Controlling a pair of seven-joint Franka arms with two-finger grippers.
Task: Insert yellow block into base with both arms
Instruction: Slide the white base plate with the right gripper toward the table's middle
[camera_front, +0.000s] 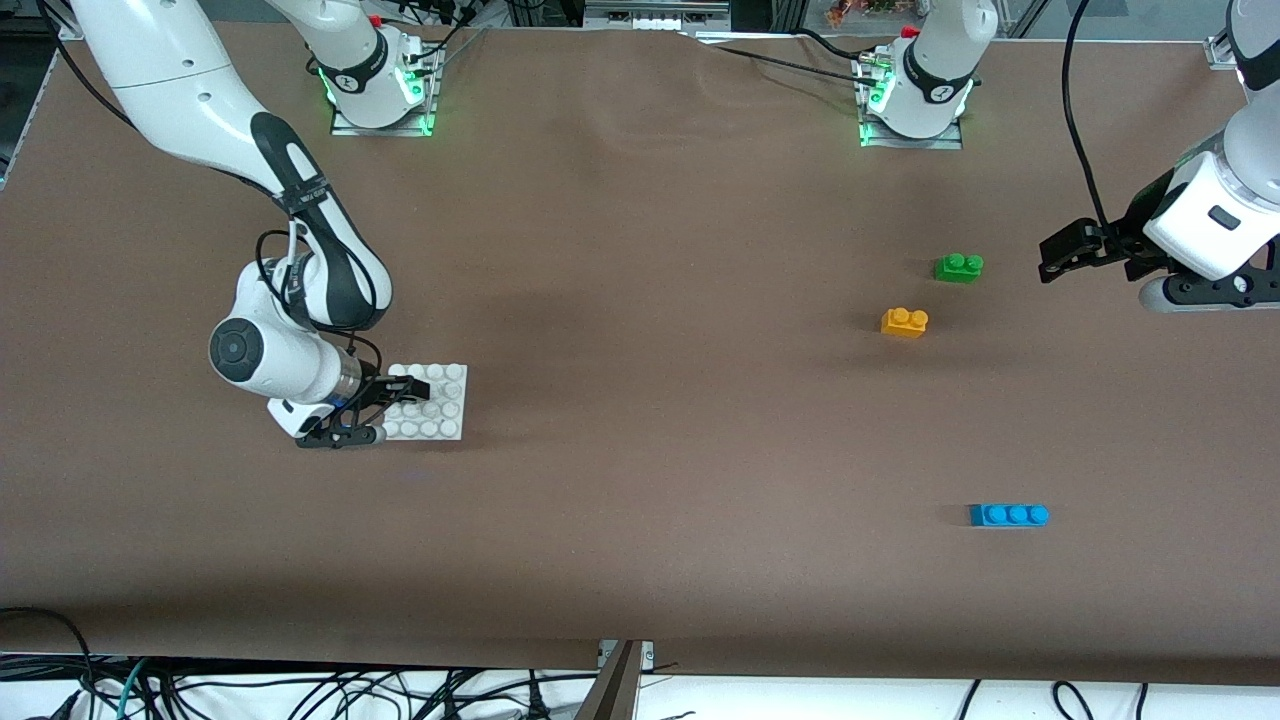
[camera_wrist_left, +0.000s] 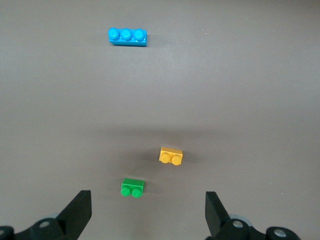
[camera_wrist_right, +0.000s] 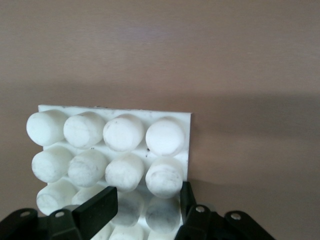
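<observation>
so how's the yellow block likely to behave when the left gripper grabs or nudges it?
The yellow block looks like rigid moulded plastic, so probably stiff and light. It sits flat on the table on a broad underside, so it likely slides instead of rolling or tipping. Its smooth sides may be a bit slippery for the open left gripper.

Even overhead light, soft faint shadows.

Green brick (camera_front: 958, 267) crowds yellow block (camera_front: 904, 322)
</observation>
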